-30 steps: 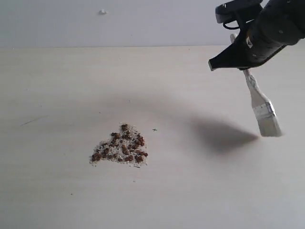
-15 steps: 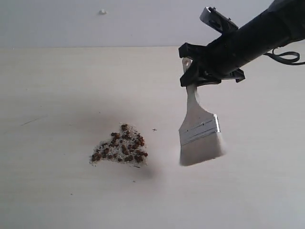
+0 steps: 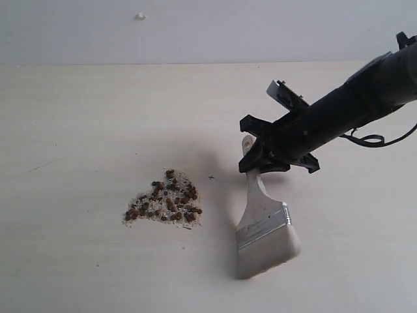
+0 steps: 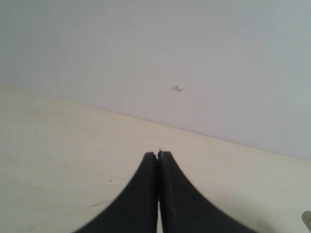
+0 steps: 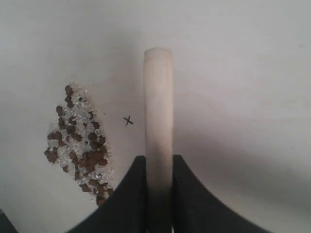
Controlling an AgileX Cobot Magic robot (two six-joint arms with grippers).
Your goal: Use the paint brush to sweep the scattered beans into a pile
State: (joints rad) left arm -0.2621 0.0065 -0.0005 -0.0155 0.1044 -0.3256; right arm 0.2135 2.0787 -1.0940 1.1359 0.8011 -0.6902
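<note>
The reddish-brown beans (image 3: 171,195) lie mixed with whitish grains in one small pile (image 3: 163,199) on the pale table. My right gripper (image 3: 256,158) is shut on the pale handle of the paint brush (image 3: 260,225), to the right of the pile. The brush hangs down with its white bristles (image 3: 268,257) at or just above the table, a short gap from the pile. In the right wrist view the handle (image 5: 159,107) sticks out between the fingers of the right gripper (image 5: 159,160), with the pile (image 5: 77,141) beside it. My left gripper (image 4: 158,155) is shut on nothing, away from the pile.
A small black cross mark (image 3: 211,177) is on the table between the pile and the brush. The grey back wall (image 3: 195,29) bounds the table's far edge and carries a small white speck (image 3: 140,15). A black cable (image 3: 374,139) loops under the right arm.
My right arm has swung left and down with the brush, from high at the right to just beside the pile. The bristles now reach table level. The pile has not moved.
</note>
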